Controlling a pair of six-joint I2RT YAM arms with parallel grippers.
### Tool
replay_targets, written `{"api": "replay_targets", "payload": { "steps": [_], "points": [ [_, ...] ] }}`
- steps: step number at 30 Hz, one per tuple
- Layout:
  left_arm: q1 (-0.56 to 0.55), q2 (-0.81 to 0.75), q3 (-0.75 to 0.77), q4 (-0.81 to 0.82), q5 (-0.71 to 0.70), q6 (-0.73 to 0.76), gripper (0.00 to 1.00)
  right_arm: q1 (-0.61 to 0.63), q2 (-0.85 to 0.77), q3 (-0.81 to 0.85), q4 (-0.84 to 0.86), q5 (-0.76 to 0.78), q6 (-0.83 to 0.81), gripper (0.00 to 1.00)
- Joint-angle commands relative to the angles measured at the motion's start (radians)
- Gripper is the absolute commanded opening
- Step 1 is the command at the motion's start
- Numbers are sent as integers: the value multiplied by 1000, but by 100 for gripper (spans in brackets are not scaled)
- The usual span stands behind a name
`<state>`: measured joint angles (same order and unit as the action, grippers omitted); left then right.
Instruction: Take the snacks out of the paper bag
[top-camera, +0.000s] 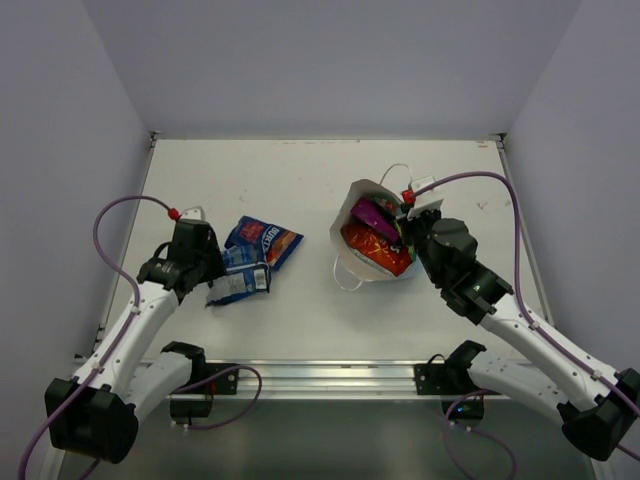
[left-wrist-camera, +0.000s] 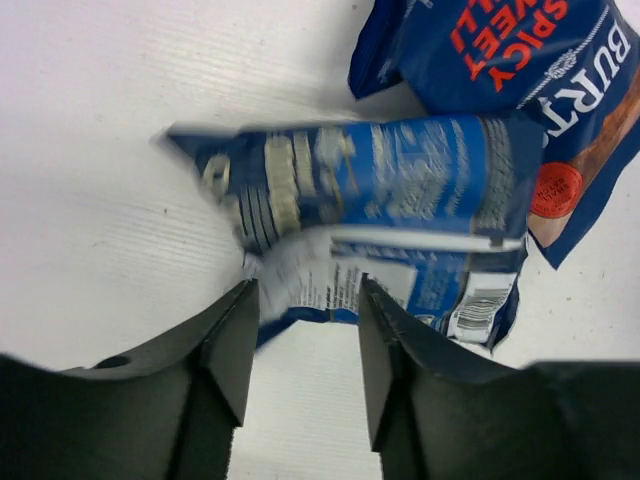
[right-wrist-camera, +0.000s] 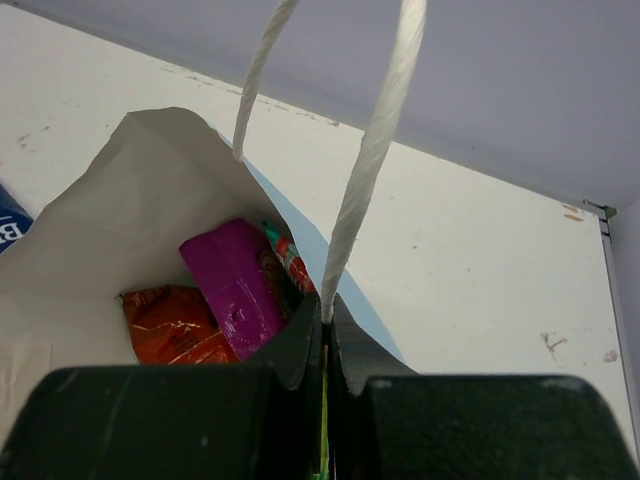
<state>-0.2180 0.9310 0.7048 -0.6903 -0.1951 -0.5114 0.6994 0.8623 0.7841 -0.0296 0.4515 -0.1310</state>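
Just beyond the partly open left gripper (left-wrist-camera: 305, 300): one dark blue packet (left-wrist-camera: 520, 80), one blue-white packet (left-wrist-camera: 400, 175). Past the right gripper (right-wrist-camera: 325, 340), clamping the paper bag (right-wrist-camera: 120, 200) rim: one magenta packet (right-wrist-camera: 235, 285), one orange-red packet (right-wrist-camera: 170, 325).

**Two packets out, more showing in bag**

Bag (top-camera: 362, 193) sits on the table (top-camera: 300, 170) with its white mouth open to the camera. An orange packet (top-camera: 375, 252) and a magenta packet (top-camera: 368, 214) show inside. Right gripper (top-camera: 412, 234) is at the bag's right rim, holding it. Well left of the bag lie a dark blue packet (top-camera: 268, 238) and a blue-white packet (top-camera: 240, 282), touching each other. Left gripper (top-camera: 212, 268) is just beyond them, on the side away from the bag.
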Motion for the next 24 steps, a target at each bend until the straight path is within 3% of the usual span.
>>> {"api": "replay_targets", "payload": {
  "steps": [1,2,3,6,11,15,20,24],
  "points": [
    [6,3,41,34,34,-15,52,-3,-17,17,10,-16,1,0],
    [6,2,54,35,51,-7,59,-3,-22,18,10,-22,-1,0],
    [5,-9,85,41,63,0,75,-3,-25,20,10,-39,-5,0],
    [3,-29,140,77,143,60,90,-3,-34,20,8,-78,-18,0],
    [-88,-14,297,181,304,148,93,-3,-22,43,-12,-137,-39,0],
    [-401,78,413,233,165,214,92,-3,-19,55,-16,-154,-70,0],
    [-589,222,538,291,140,246,87,-3,-20,70,-36,-155,-75,0],
    [-736,346,596,351,108,402,84,-3,-20,69,-49,-177,-85,0]
  ]
}}
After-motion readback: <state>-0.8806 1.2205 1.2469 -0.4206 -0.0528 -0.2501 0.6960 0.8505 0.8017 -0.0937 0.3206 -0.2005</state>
